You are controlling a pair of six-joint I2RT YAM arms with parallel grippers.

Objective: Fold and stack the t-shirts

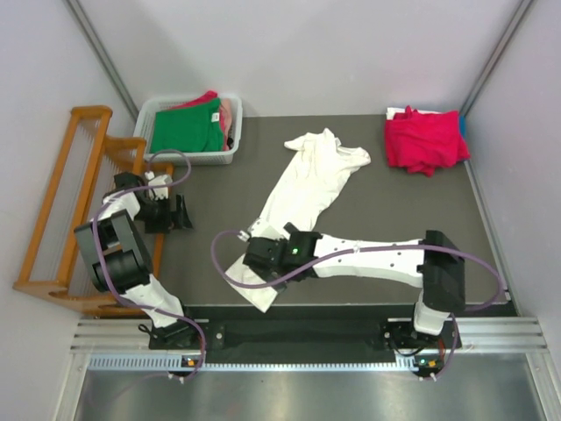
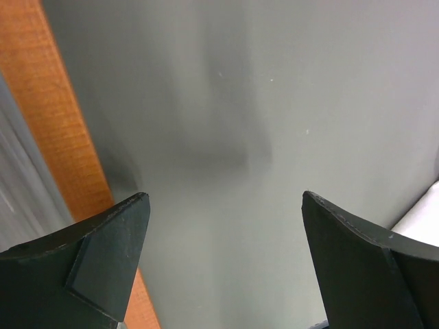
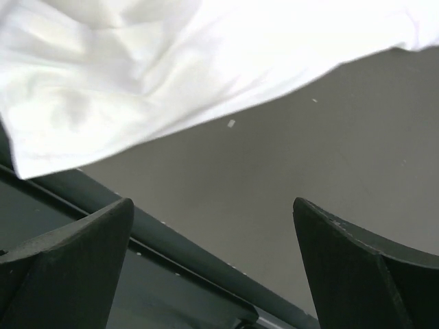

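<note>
Worktop (image 1: 421, 210) is viewed from above and from both wrists.

- White t-shirt (image 1: 311, 184) is laid out flat but unfolded near the centre. Its long axis runs diagonally, with the hem at the near left and the sleeves and collar at the far right.
- Right end effector (image 1: 263, 259) is positioned over the near hem end and its fingers are spread apart, with nothing held. In the right wrist view the hem edge of the white t-shirt (image 3: 171, 62) lies just beyond the fingertips, not between them. Dark worktop is seen under the gap.
- Left end effector (image 1: 180, 215) is spread wide and holds nothing. It sits over bare worktop beside the wooden rack (image 1: 61, 202), well apart from the shirt.
- The right arm is judged clearly the nearer. A short advance toward the hem would be needed before anything could be gripped.

Containers:
- White basket (image 1: 188, 158) stands at the far left. A green t-shirt (image 1: 184, 127) lies on top inside it, and pink-red fabric (image 1: 210, 96) shows at the back of the basket.
- A red t-shirt pile (image 1: 425, 140) lies on top of white and blue items at the far right. Whether it is neatly folded cannot be told
</note>
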